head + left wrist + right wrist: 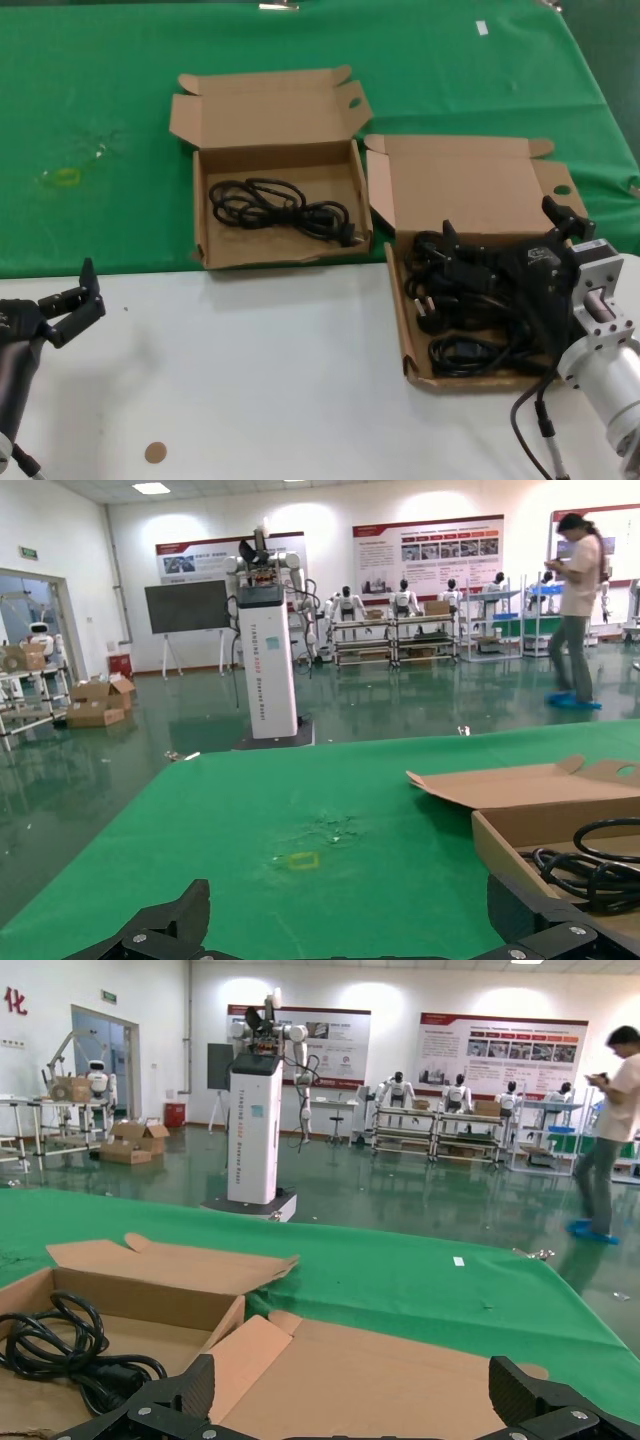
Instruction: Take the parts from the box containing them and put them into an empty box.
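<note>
Over the right box [400, 310], in the head view, we see our right gripper [500, 262] spread open above tangled black cords [455, 300]; loops may snag and drag neighbours. Left gripper [72, 305] waits, open. Both wrist views show the other box [520, 845], matte cardboard holding one glossy coil.

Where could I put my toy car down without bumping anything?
The white table between the left claw and the right-hand box is bare, except a small brown disc. The green cloth left of the far box is free too. The right-hand box is crowded with cords and the right claw.
</note>
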### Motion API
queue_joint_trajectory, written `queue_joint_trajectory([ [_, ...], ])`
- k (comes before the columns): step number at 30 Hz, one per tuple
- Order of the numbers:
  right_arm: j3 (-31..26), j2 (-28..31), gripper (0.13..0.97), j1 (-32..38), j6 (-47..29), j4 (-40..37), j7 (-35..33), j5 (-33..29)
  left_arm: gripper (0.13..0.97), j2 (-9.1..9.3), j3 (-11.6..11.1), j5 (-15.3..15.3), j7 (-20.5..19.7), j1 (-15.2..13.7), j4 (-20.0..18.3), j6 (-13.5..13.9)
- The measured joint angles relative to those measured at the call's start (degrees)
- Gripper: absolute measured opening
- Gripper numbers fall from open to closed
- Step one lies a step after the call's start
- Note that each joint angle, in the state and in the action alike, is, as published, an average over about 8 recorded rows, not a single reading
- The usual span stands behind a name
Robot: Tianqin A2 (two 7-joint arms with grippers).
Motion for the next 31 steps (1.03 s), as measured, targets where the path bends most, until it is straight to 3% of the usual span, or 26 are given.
queue_joint_trajectory([
  [31,0.0,0.0,0.966,0.0,0.0,0.0,0.0,0.0,0.966,0.0,0.0,0.0,0.0,0.0,0.0,0.0],
])
